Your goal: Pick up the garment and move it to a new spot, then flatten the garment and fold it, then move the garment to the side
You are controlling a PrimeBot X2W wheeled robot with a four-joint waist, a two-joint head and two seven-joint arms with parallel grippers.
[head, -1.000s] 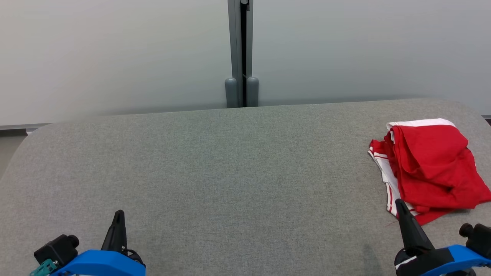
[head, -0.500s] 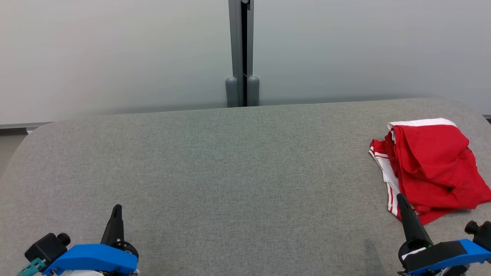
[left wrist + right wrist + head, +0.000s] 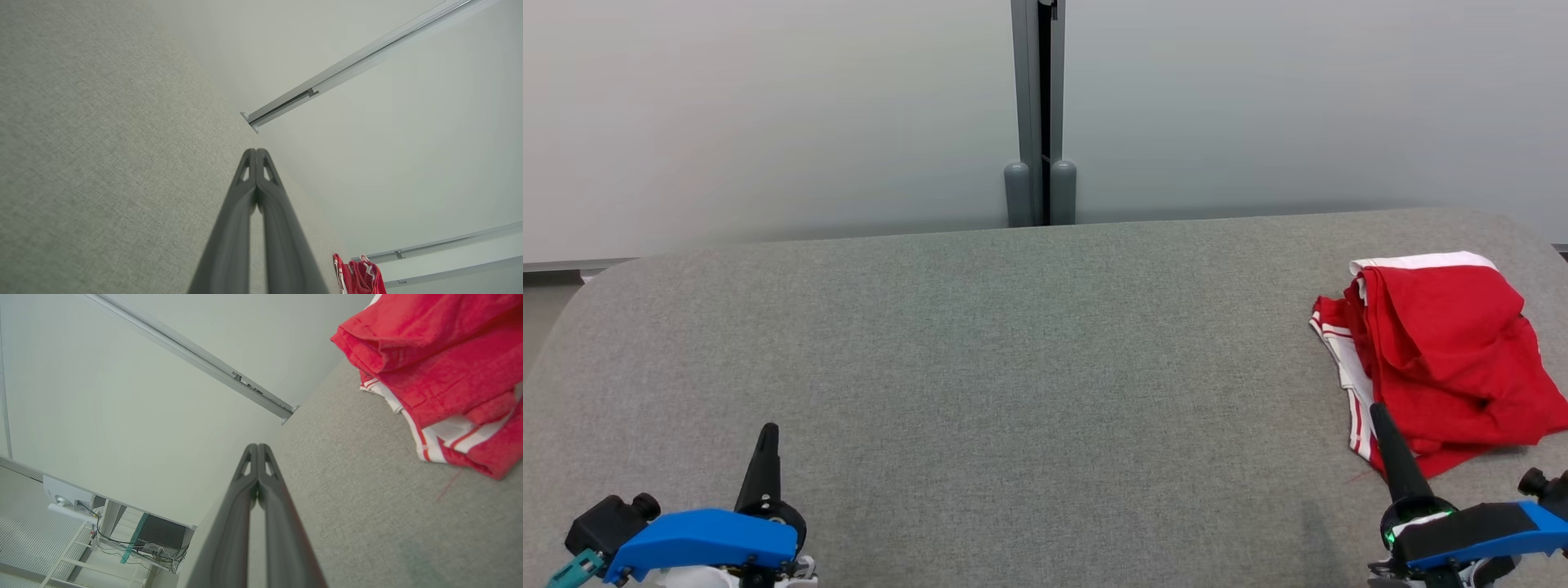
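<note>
A red garment (image 3: 1437, 351) with white striped trim lies folded in a loose pile at the right end of the grey felt table (image 3: 1029, 367). It shows close up in the right wrist view (image 3: 441, 371) and small and far off in the left wrist view (image 3: 359, 277). My right gripper (image 3: 1379, 412) is shut with nothing in it, its tip just in front of the garment's near edge. At the lower left my left gripper (image 3: 768, 431) is shut and empty, far from the cloth. Both pairs of fingers press together in the wrist views (image 3: 256, 153) (image 3: 258, 447).
A pale partition wall with a grey vertical post (image 3: 1039, 114) stands right behind the table's far edge. The table's corners are rounded. Off the table in the right wrist view, a desk with cables (image 3: 139, 539) stands on the floor.
Both grippers have moved a little away from the bottom edge of the head view. The garment has not moved.
</note>
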